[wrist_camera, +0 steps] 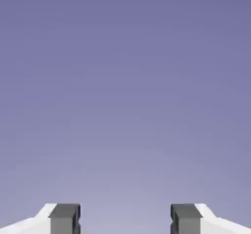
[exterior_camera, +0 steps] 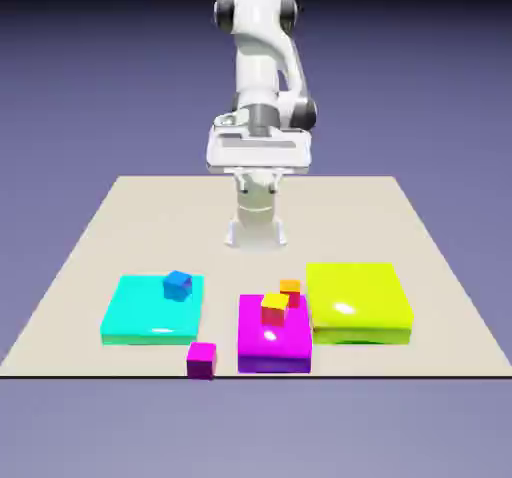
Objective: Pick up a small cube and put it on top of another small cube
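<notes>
Four small cubes show in the exterior view. A blue cube (exterior_camera: 178, 285) rests on a cyan slab (exterior_camera: 140, 316). On a magenta slab (exterior_camera: 272, 346) sits a yellow cube (exterior_camera: 274, 308), with an orange cube (exterior_camera: 290, 288) just behind it at the slab's back edge. A magenta cube (exterior_camera: 202, 360) lies on the table by the front edge. My gripper (exterior_camera: 258, 171) hangs high above the table's far side, well away from all cubes. In the hand view my gripper (wrist_camera: 125, 219) is open, with fingertips (wrist_camera: 64, 219) wide apart and only backdrop between them.
A large yellow-green slab (exterior_camera: 358, 303) lies to the exterior view's right of the magenta slab, nearly touching it. The beige table (exterior_camera: 120, 226) ends just in front of the slabs. The robot's base (exterior_camera: 256, 228) stands at the far middle.
</notes>
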